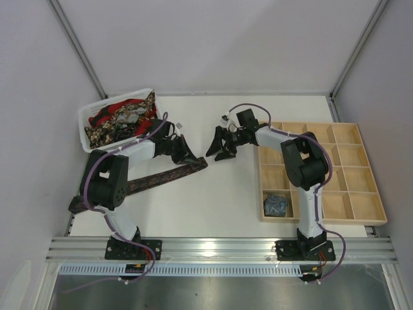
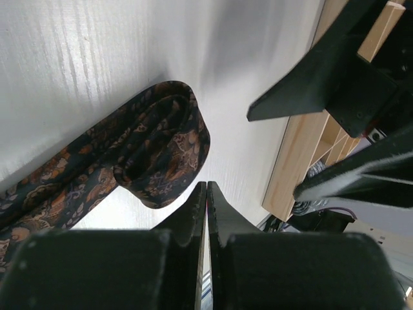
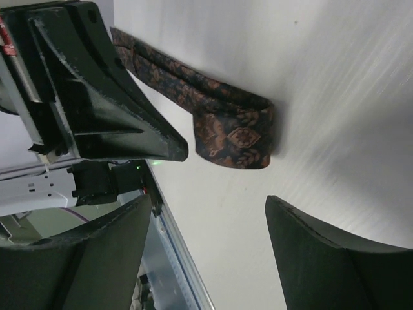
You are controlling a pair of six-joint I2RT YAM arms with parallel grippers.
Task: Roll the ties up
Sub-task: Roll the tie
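**A:** How is the left arm [image 1: 110, 184] posed?

**B:** Its elbow is folded close above its base. The forearm reaches away and toward the middle. The left gripper [image 1: 192, 158] tips downward, with its fingers [image 2: 193, 213] pressed flat together and only a hairline seam between them.

**A:** And the right arm [image 1: 303, 165]?

**B:** Roughly mirrored: elbow bent and forearm stretching leftward. The right gripper [image 1: 217, 155] angles down with its jaws spread wide.

**A:** Do the two grippers meet?

**B:** No. They face each other near the middle, close but apart
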